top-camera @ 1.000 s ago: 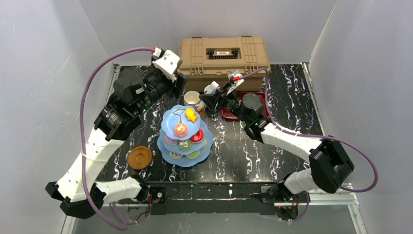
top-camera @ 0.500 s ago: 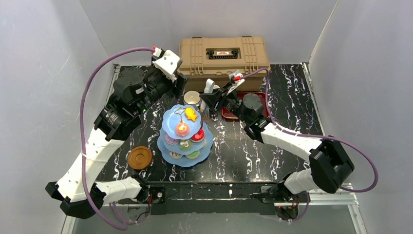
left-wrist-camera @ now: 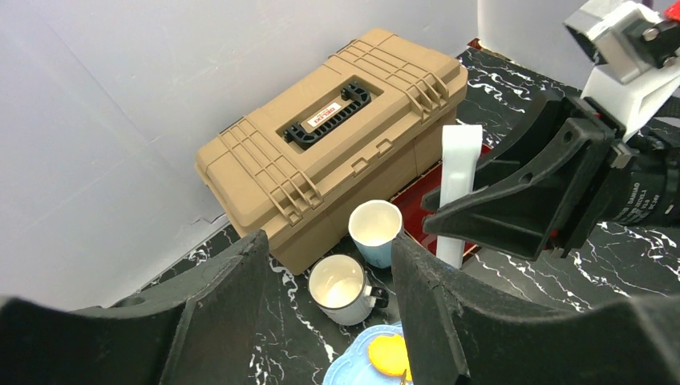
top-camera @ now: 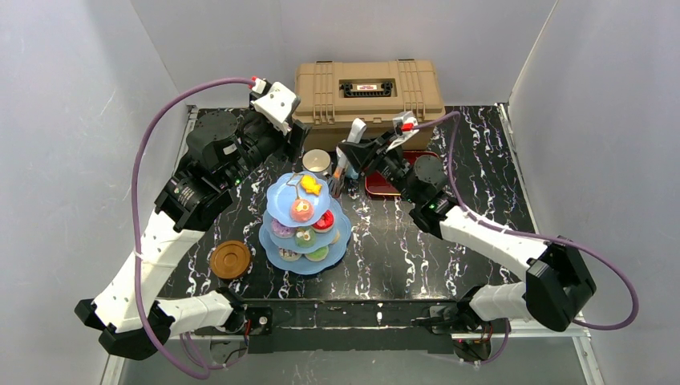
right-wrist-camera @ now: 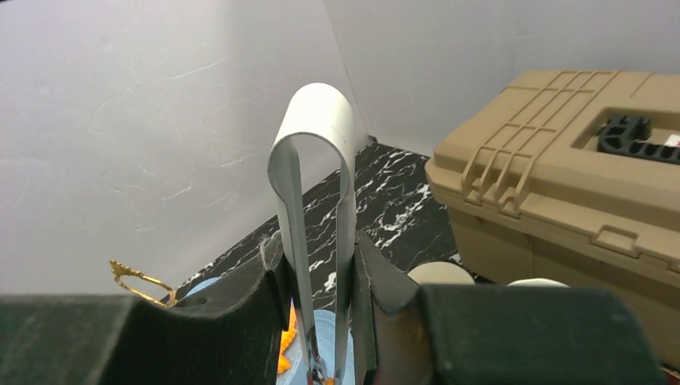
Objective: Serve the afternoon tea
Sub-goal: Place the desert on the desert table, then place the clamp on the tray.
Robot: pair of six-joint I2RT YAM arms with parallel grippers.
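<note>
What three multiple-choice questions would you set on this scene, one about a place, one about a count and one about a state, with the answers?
1. Where is the brown saucer? A) on the table, left of the cake stand; B) on the stand's top tier; C) inside a mug.
2. How many mugs stand in front of the toolbox? A) one; B) two; C) four.
3. What does the right gripper hold? A) nothing; B) a donut; C) the metal tongs.

Answers:
1 A: it lies flat on the table, apart from the stand.
2 B: only the white mug and the light-blue mug are there.
3 C: it pinches both arms of the tongs.
</note>
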